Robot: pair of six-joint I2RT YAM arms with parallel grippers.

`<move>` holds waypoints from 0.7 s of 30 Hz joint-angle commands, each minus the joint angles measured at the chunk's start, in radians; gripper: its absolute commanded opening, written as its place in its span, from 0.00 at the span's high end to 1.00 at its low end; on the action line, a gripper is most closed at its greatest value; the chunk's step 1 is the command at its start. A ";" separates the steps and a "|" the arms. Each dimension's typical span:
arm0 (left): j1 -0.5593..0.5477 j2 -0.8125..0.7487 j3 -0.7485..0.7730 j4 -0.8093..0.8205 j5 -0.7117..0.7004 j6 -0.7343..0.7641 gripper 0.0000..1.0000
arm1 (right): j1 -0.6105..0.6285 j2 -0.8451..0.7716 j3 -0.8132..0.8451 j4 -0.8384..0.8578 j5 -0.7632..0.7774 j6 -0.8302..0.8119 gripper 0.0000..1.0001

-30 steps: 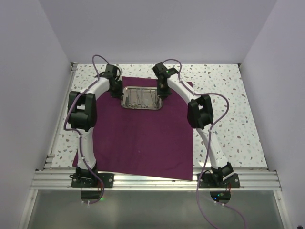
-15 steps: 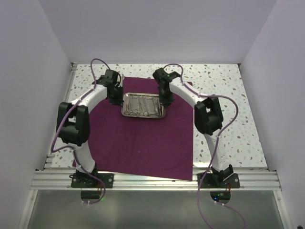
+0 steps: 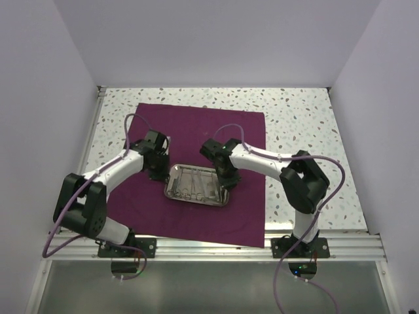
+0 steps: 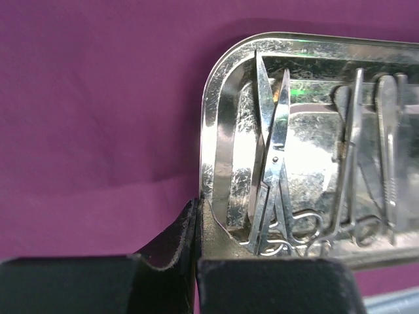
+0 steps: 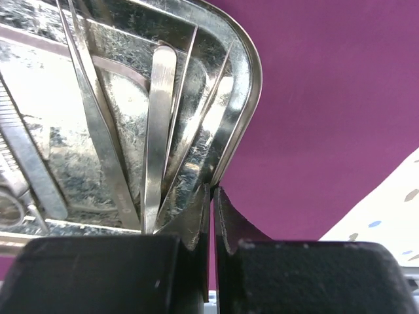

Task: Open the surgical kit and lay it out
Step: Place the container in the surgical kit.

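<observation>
Bright, even light; sharp glare on the steel tray [image 4: 213, 131], shadows soft.

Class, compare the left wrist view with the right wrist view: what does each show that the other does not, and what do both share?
Only the left wrist view: scissors, with the left gripper shut on the steel tray at its rim. Only the right wrist view: tweezers, a corner of speckled tabletop, and the right gripper shut on the rim. Both: the steel tray on the purple cloth.
</observation>
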 commanded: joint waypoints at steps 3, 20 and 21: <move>-0.030 -0.156 -0.117 -0.013 0.063 -0.091 1.00 | 0.065 -0.104 -0.166 0.083 -0.026 0.086 1.00; -0.061 -0.308 -0.071 -0.188 -0.027 -0.066 0.02 | 0.094 -0.233 0.007 -0.133 0.070 0.104 0.42; -0.061 -0.307 -0.056 -0.185 -0.032 -0.066 0.02 | 0.092 -0.224 0.021 -0.128 0.059 0.103 0.47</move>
